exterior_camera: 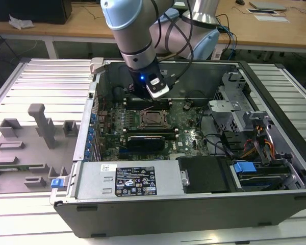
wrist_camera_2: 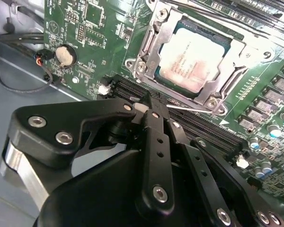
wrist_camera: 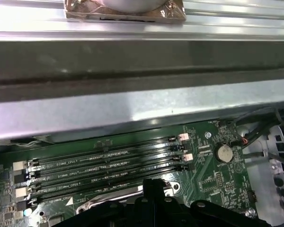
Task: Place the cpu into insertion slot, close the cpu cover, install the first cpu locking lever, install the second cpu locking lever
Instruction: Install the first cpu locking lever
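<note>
The cpu [wrist_camera_2: 191,61], pale metal on top, lies flat in the insertion slot [exterior_camera: 154,118] on the green motherboard. The grey metal cpu cover [wrist_camera_2: 155,45] is down over it and frames the chip through its window. A thin silvery locking lever [wrist_camera_2: 199,110] runs along the socket's near edge to my fingertips. My gripper [wrist_camera_2: 154,101] is shut, its black fingers together right at the lever's end beside the socket; whether it grips the lever I cannot tell. In the exterior view the gripper [exterior_camera: 153,101] hangs just behind the socket, inside the open case. It also shows over the memory slots [wrist_camera: 154,187].
Long black memory slots [wrist_camera: 104,163] lie between the socket and the case wall [wrist_camera: 132,109]. A coin battery [wrist_camera_2: 65,55] and cables [wrist_camera_2: 19,75] sit off to one side. A black graphics card [exterior_camera: 148,139], the power supply [exterior_camera: 132,181] and drive bays [exterior_camera: 255,153] surround the board.
</note>
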`<state>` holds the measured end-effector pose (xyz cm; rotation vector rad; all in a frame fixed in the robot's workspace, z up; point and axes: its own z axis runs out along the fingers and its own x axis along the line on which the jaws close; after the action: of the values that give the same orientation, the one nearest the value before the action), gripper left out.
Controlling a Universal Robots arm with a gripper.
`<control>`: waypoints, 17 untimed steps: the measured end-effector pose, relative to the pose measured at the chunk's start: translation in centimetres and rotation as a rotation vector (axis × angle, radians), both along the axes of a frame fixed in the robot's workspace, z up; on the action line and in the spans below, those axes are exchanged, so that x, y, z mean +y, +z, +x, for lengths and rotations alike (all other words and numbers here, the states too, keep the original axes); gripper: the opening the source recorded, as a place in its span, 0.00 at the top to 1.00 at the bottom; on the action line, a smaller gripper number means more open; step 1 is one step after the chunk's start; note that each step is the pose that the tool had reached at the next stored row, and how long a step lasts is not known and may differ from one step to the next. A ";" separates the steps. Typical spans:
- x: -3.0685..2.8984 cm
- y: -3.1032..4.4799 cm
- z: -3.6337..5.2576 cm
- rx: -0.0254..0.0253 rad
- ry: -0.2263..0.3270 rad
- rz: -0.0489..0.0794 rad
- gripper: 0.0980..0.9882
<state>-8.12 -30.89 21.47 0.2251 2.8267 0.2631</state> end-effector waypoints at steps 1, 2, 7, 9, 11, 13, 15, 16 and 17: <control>0.07 -0.03 0.00 0.0000 -0.007 0.000 0.99; 0.11 -0.05 0.00 0.0000 -0.011 0.000 0.99; 0.38 -0.12 -0.02 0.0000 -0.039 0.000 0.99; 0.45 -0.14 -0.03 -0.0001 -0.049 0.000 0.99; 0.62 -0.16 -0.12 0.0000 -0.065 0.000 0.99; 0.79 -0.17 -0.23 0.0000 -0.077 0.000 0.99; 0.89 -0.19 -0.31 0.0000 -0.086 0.000 0.99; 0.93 -0.20 -0.33 0.0000 -0.091 0.000 0.99; 0.97 -0.21 -0.35 0.0000 -0.098 0.000 0.99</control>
<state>-8.46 -29.92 21.26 0.3624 2.8056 0.2415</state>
